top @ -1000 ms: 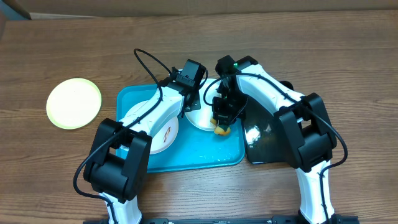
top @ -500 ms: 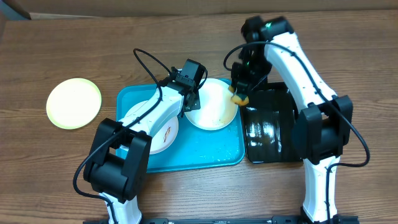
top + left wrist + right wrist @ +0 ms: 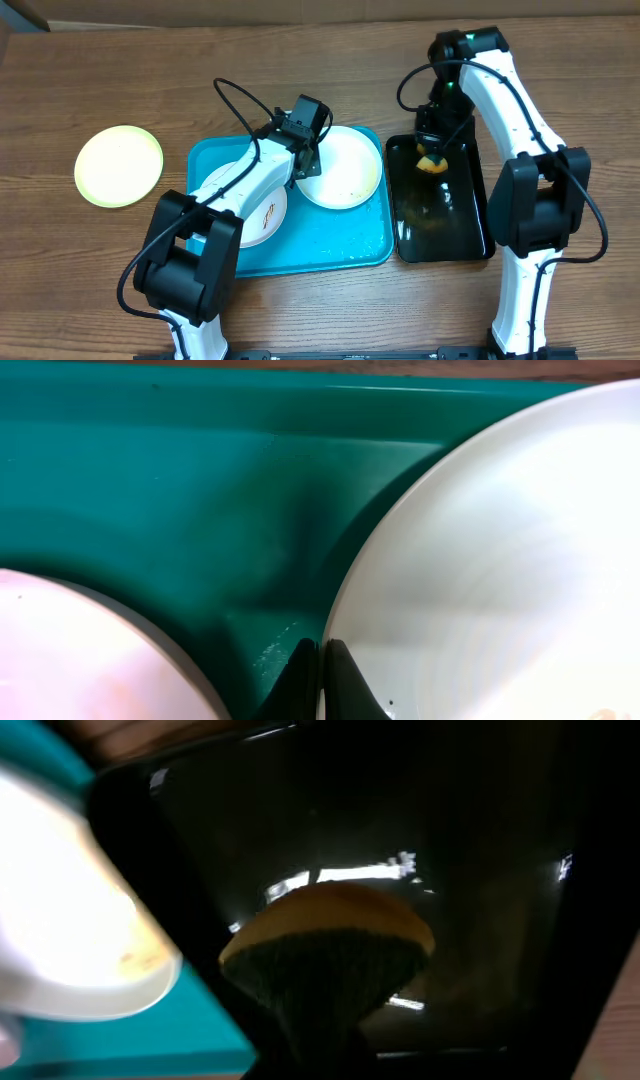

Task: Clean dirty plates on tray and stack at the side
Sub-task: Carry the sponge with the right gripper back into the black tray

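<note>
Both reach forward: left hand (image 3: 306,170) pinches plate (image 3: 348,172), right hand (image 3: 432,152) clutches sponge (image 3: 330,935).

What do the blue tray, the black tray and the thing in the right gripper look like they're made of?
The blue tray looks like moulded plastic with a satin finish, going by its rounded corners and low raised rim. The black tray is glossy with mirror-like highlights; plastic or lacquer, I can't tell which. The right gripper holds what is probably a sponge, yellow foam over a dark scouring layer.

We see a brown wood-grain surface (image 3: 100,80) surrounding the trays, evenly lit, with a paler strip (image 3: 250,10) along 12 o'clock.
</note>
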### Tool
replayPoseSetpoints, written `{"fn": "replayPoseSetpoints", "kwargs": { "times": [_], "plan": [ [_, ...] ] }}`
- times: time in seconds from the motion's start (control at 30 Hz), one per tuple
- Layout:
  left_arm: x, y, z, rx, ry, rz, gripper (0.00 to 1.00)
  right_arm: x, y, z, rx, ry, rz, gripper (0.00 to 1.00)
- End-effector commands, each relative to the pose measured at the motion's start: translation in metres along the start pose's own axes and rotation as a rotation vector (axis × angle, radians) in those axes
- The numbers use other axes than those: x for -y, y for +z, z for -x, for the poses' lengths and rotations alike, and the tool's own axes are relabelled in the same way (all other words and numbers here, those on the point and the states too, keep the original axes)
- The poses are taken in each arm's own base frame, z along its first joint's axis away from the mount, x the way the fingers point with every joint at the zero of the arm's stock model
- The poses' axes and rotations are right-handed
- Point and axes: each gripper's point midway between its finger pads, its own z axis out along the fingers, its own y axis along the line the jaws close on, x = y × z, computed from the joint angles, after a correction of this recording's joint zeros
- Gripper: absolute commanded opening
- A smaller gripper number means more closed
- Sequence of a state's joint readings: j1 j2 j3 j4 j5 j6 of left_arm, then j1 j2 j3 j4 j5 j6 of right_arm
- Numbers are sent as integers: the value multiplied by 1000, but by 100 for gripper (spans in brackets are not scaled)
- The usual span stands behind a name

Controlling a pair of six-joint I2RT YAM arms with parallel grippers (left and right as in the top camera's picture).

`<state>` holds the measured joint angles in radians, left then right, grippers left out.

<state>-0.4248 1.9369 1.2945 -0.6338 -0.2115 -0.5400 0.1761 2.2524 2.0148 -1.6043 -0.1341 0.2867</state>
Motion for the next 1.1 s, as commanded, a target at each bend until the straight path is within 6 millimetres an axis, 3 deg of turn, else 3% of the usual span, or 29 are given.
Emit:
{"fn": "replayPoseSetpoints", "kwargs": {
  "times": [0.0,0.27,0.6,0.87,1.07],
  "plan": [
    [-11,-24,18,58,-19,-15,4,8,11,2,8,-28,-30,4],
    [-18,-58,36,132,-55,-49,4,-4,52,-6,-38,-77,19,4],
    [-18,-61,38,142,-59,-54,4,-45,78,-26,-48,-191,25,4],
    [-23,-60,40,141,-71,-49,4,-52,72,-18,-9,-225,40,3],
    [-27,-58,40,125,-84,-65,4,-39,32,-2,28,-225,65,4]
  ]
}}
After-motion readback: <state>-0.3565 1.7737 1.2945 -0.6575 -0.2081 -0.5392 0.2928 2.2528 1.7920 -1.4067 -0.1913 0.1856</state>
